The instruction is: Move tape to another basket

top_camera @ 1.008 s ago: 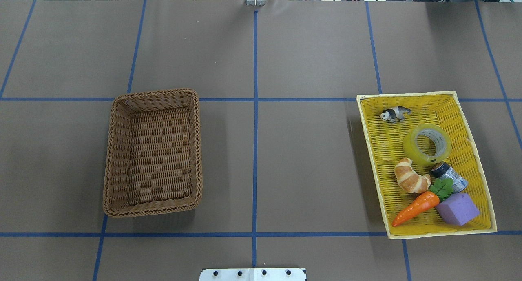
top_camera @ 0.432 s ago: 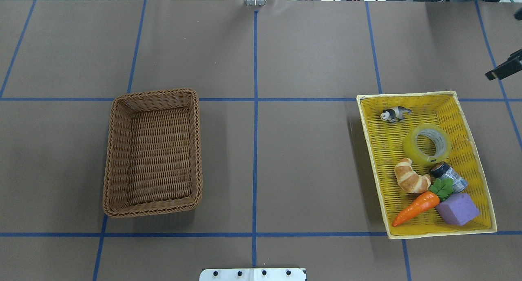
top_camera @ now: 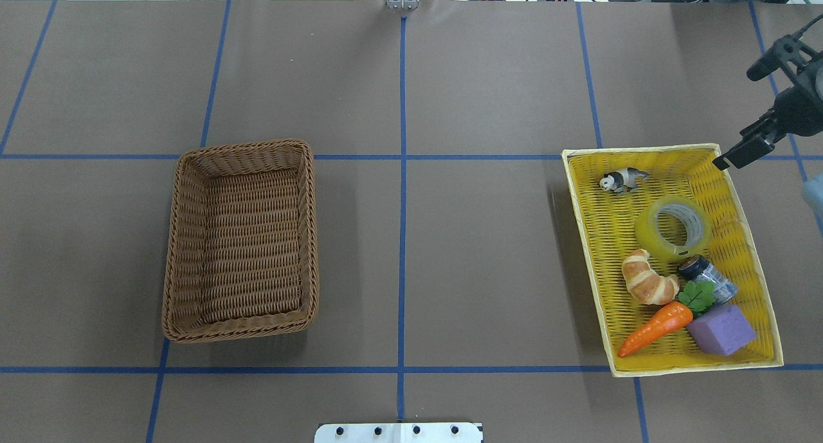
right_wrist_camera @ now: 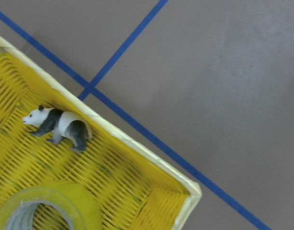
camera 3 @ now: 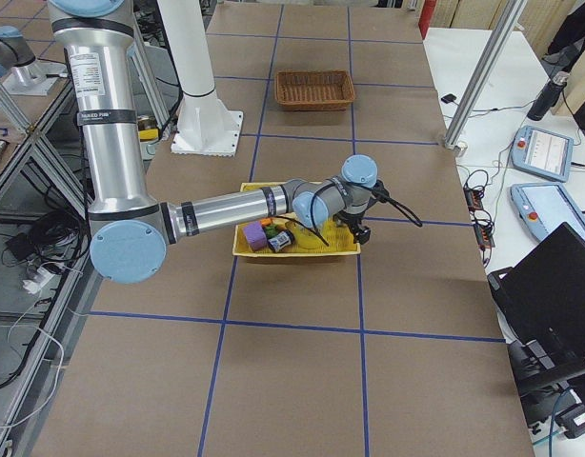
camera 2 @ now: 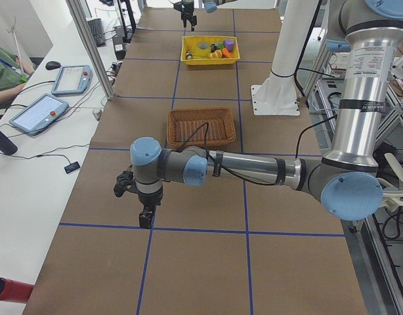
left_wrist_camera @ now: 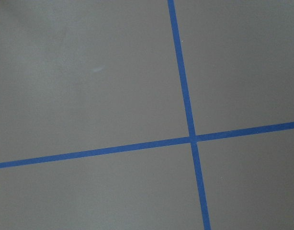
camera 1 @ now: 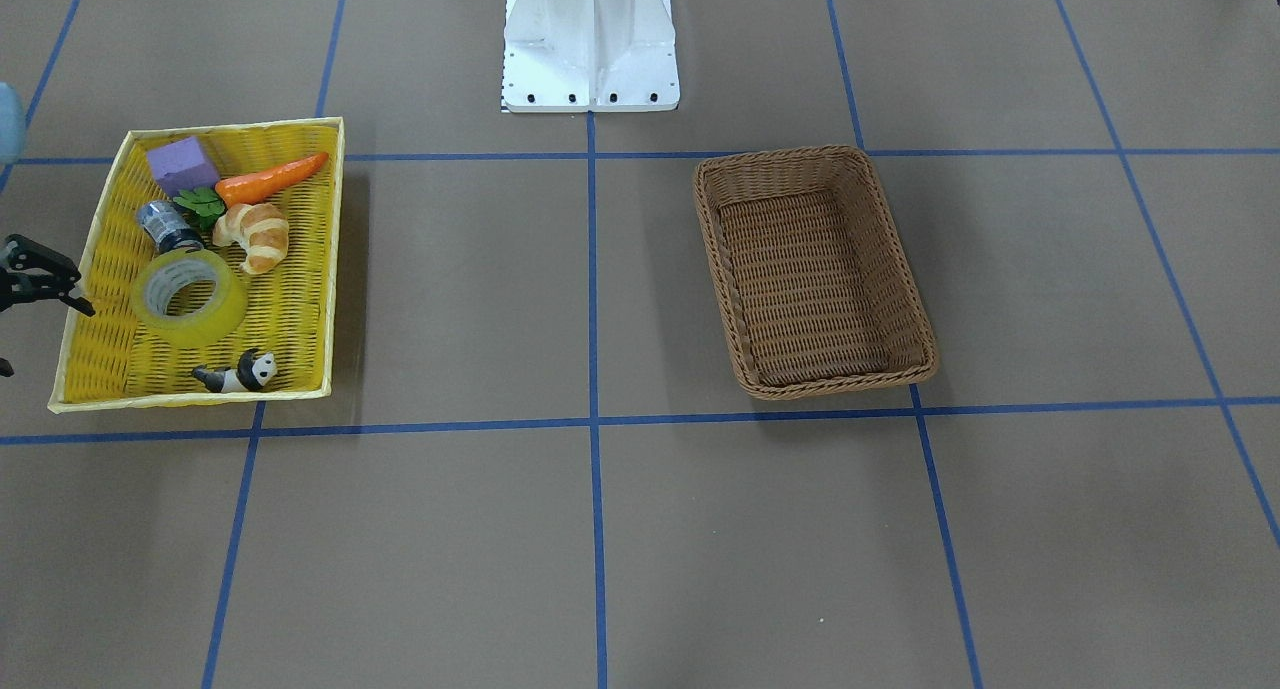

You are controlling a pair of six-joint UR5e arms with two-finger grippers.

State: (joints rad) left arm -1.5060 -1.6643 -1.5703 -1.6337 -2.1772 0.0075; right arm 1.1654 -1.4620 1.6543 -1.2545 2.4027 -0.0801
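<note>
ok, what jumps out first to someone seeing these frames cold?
The bright yellow tray on the robot's right side, crowded with the tape, a croissant, a carrot, a purple block and a toy panda. Across the table sits the brown wicker basket, with nothing in it. The right gripper hangs by the tray's far right corner, jaws apart.

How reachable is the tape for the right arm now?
Probably yes: the right end effector hangs open by the tray's far corner, and the tape lies flat with nothing over it.
</note>
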